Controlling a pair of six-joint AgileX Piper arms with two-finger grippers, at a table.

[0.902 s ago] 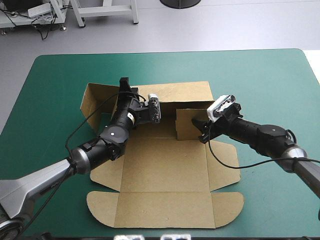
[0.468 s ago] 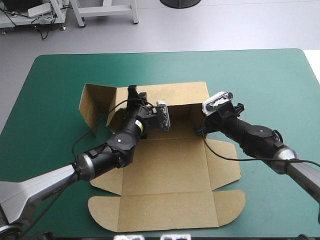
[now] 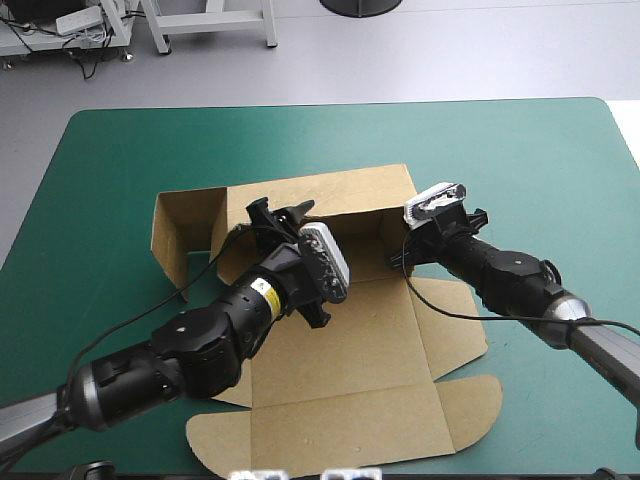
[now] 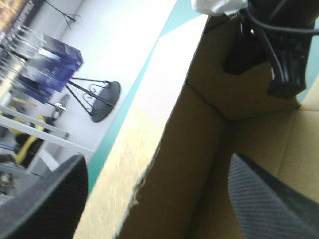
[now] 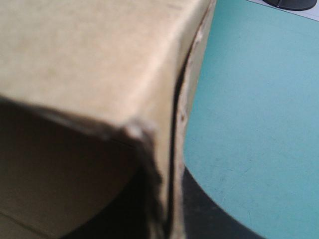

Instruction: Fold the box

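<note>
The brown box (image 3: 340, 330) lies mid-table as a cut sheet with its back wall (image 3: 340, 198) raised and a left end flap (image 3: 185, 225) standing. My left gripper (image 3: 275, 214) is open at the back wall; in the left wrist view it (image 4: 154, 167) straddles the wall's top edge (image 4: 164, 129), the fingers (image 4: 47, 199) wide apart. My right gripper (image 3: 398, 258) is at the wall's right end, shut on the box (image 5: 89, 59). In the right wrist view the board's edge runs down into this gripper (image 5: 164, 219).
The box's lid panel with rounded tabs (image 3: 350, 430) lies flat toward the near edge, and the right side flap (image 3: 455, 320) lies flat under the right arm. Bare teal-green cover (image 3: 540, 160) stretches to the right, the left and beyond the box.
My left gripper has opened, let go of the back wall and drawn back toward the near side. My right gripper has shut on the wall's right end. The box has turned slightly.
</note>
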